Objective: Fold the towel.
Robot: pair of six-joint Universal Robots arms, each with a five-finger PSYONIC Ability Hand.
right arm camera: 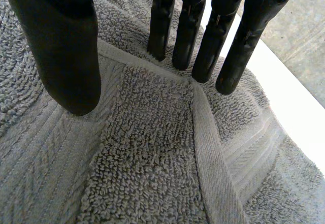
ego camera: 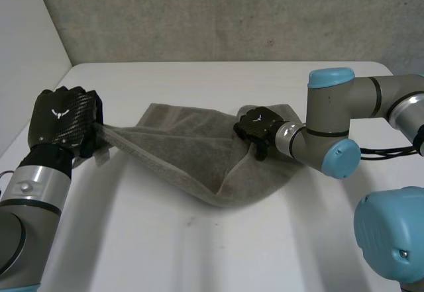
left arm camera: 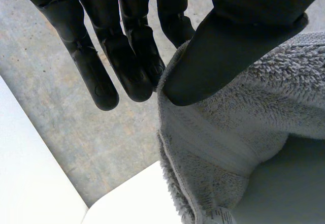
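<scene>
My left hand point(ego camera: 63, 121) pinches the grey towel's point(ego camera: 189, 149) corner between thumb and fingers, held above the white table point(ego camera: 199, 252). My right hand point(ego camera: 257, 125) rests straight fingers on the towel's opposite end.

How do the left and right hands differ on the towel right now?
The left hand pinches a corner of the towel between thumb and fingers; the right hand lays straight fingers on the towel, gripping nothing. The left hand holds its corner raised off the table; the right hand presses its part down. Both touch the same grey towel.
</scene>
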